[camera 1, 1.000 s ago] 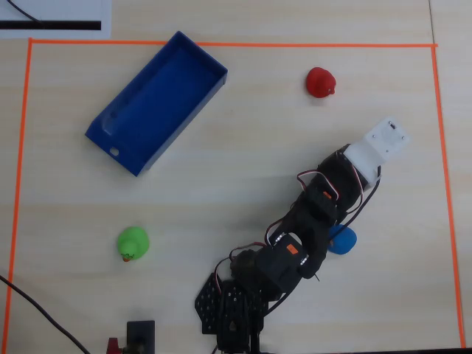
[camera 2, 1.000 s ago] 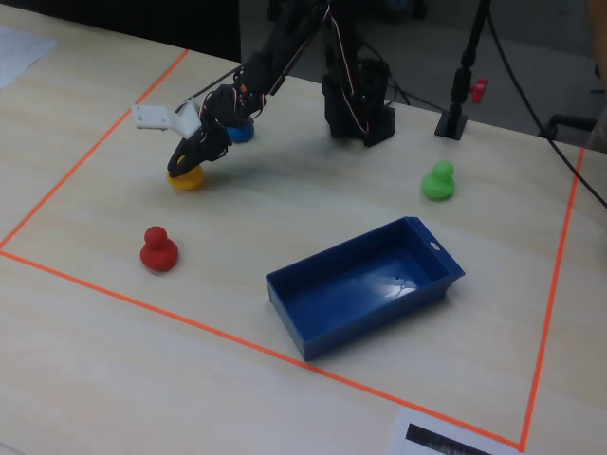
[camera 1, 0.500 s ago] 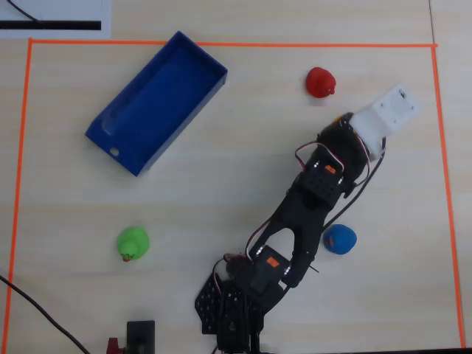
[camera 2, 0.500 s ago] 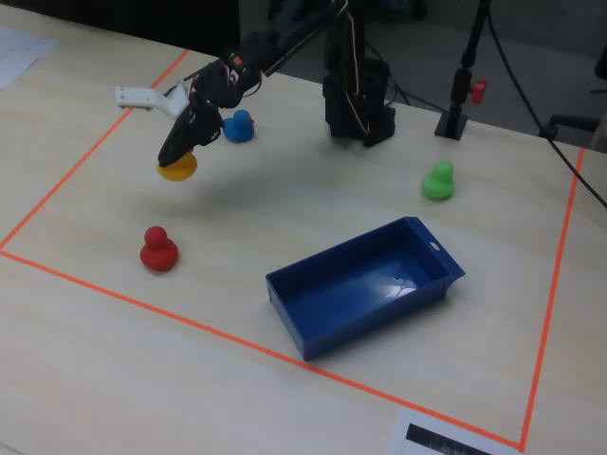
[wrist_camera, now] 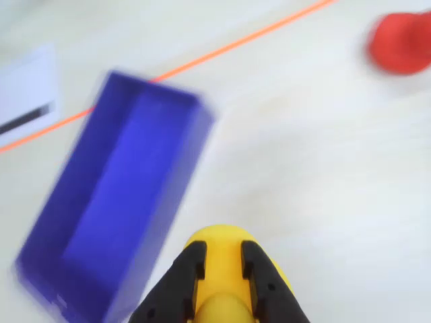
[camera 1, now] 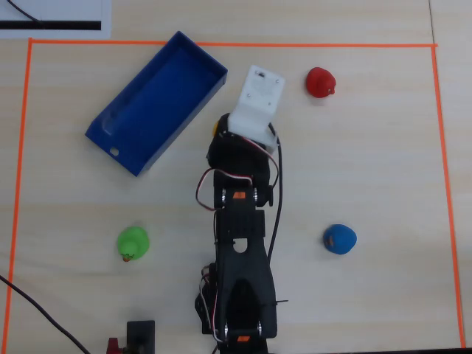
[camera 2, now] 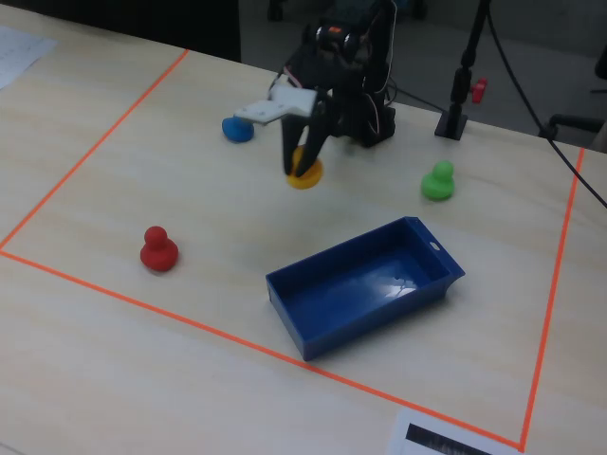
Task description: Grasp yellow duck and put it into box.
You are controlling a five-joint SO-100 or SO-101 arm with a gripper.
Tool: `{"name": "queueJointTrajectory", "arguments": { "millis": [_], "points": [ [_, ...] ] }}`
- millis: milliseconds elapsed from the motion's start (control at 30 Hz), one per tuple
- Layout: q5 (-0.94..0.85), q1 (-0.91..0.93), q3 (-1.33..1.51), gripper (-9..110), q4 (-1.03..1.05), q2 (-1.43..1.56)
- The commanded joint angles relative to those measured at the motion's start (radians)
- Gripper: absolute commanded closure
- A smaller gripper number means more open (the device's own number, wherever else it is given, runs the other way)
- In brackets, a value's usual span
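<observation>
The yellow duck [wrist_camera: 222, 269] sits between my black fingers, held above the table; it shows in the fixed view [camera 2: 305, 173] and as a sliver beside the arm in the overhead view [camera 1: 215, 124]. My gripper [wrist_camera: 221, 259] is shut on it and also shows in the fixed view [camera 2: 302, 161]. The blue box [camera 1: 155, 99] lies open-topped just left of the gripper in the overhead view, with a round hole in its near-left corner. It also shows in the wrist view [wrist_camera: 114, 215] and the fixed view [camera 2: 365, 294]. It holds nothing.
A red duck [camera 1: 321, 82], a blue duck [camera 1: 339, 239] and a green duck [camera 1: 133, 243] stand apart on the table. Orange tape [camera 1: 221, 44] frames the work area. A white sheet [camera 1: 55, 18] lies beyond the tape. Cables [camera 1: 29, 302] run at the arm's base.
</observation>
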Motion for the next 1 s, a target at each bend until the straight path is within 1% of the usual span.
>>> {"name": "queueJointTrajectory", "arguments": {
  "millis": [0, 100, 267, 400, 533, 700, 933, 967],
  "points": [
    [0.035, -0.164, -0.115, 101, 0.124, 0.02],
    [0.058, -0.249, -0.249, 101, 0.179, -0.071],
    [0.097, -0.344, -0.535, 101, 0.218, -0.316],
    [0.118, -0.385, -0.75, 101, 0.225, -0.529],
    [0.12, -0.397, -0.885, 101, 0.21, -0.724],
    [0.106, -0.377, -0.885, 101, 0.095, -0.9],
    [0.097, -0.327, -0.715, 101, -0.112, -0.997],
    [0.097, -0.318, -0.699, 100, -0.126, -1.0]
  ]
}}
